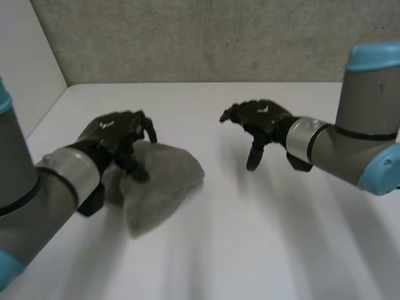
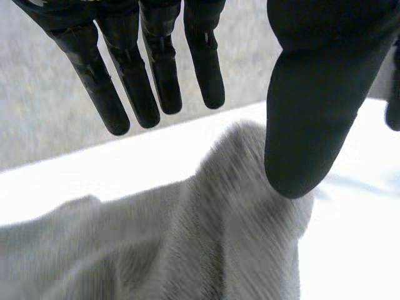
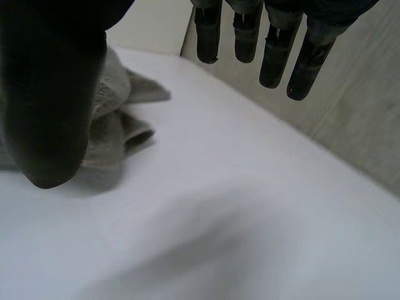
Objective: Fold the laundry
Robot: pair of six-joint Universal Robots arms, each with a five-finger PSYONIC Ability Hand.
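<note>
We see thick grey cylinders with light-blue caps forming the left arm (image 1: pixel 37 187) and the right arm (image 1: pixel 365 134), each ending in a silver wrist ring edged in black. The left robot hand (image 1: pixel 115 132) and the right robot hand (image 1: pixel 261 117) are matte black, with segmented fingers, a broad rounded thumb and a small white mark on the back

So the right hand (image 3: pixel 50 94) hangs over the white worktop (image 3: pixel 250 206), fingers straight, thumb apart. Crumpled grey cloth (image 3: pixel 122 94) lies beside the thumb.
</note>
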